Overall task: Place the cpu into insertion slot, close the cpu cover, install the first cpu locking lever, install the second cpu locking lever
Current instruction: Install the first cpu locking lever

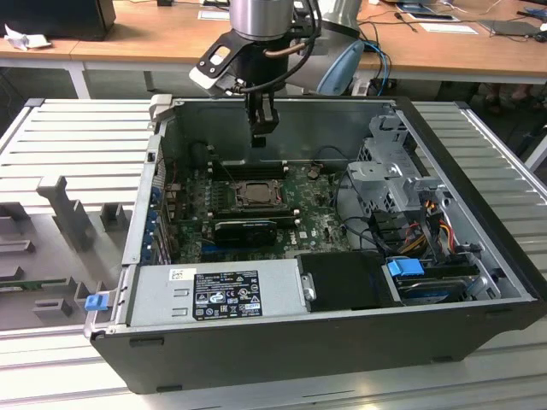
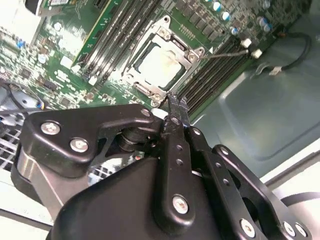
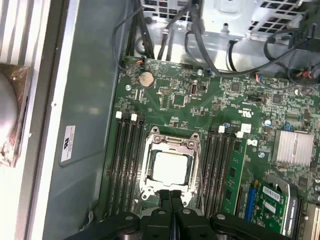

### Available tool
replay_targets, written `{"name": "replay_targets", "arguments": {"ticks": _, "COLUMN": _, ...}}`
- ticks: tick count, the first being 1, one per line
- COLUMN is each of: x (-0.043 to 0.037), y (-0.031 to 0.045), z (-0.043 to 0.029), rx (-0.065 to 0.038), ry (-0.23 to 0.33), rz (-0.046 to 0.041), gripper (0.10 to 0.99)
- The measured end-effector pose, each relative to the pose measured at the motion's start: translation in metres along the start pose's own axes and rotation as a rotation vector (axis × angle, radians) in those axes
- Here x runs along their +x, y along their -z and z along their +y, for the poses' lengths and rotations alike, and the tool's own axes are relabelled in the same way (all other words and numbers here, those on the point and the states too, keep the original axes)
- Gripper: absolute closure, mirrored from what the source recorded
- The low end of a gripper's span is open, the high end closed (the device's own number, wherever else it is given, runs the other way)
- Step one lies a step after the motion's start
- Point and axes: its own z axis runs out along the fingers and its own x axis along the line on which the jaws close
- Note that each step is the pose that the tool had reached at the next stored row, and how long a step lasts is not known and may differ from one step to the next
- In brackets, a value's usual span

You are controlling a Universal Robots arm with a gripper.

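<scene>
Black metal pincer (image 3: 171,194) pinched together and empty just above one edge of the square dark metal-rimmed insertion slot (image 3: 148,189), pale silvery square cpu (image 3: 171,166) seated under the lowered thin metal-frame cpu cover (image 3: 172,144): probably best to bear only on what looks like the thin wire lever (image 2: 222,53), never the chip.

The small flat square cpu (image 3: 172,166) has a pale silvery-grey face. The thin metal cpu cover (image 3: 146,165) around it is dark silver. The circuit board (image 3: 175,100) is green, the long memory slots (image 3: 125,160) are black. The end effector (image 3: 171,194) is matte black. The metal bench (image 1: 77,128) is pale grey with parallel ribs.
</scene>
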Motion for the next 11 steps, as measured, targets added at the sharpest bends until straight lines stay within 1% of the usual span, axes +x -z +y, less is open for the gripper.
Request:
{"name": "replay_targets", "arguments": {"ticks": 1, "x": -0.0001, "y": -0.0027, "z": -0.0001, "rx": 0.001, "ry": 0.029, "rz": 0.0007, "gripper": 0.980}}
{"name": "replay_targets", "arguments": {"ticks": 4, "x": -0.0003, "y": -0.0085, "z": -0.0003, "rx": 0.003, "ry": 0.082, "rz": 0.0024, "gripper": 0.980}}
{"name": "replay_targets", "arguments": {"ticks": 6, "x": -0.0004, "y": -0.0112, "z": -0.0004, "rx": 0.005, "ry": 0.118, "rz": 0.0031, "gripper": 0.980}}
{"name": "replay_targets", "arguments": {"ticks": 11, "x": -0.0005, "y": -0.0135, "z": -0.0004, "rx": 0.008, "ry": 0.205, "rz": 0.0051, "gripper": 0.980}}
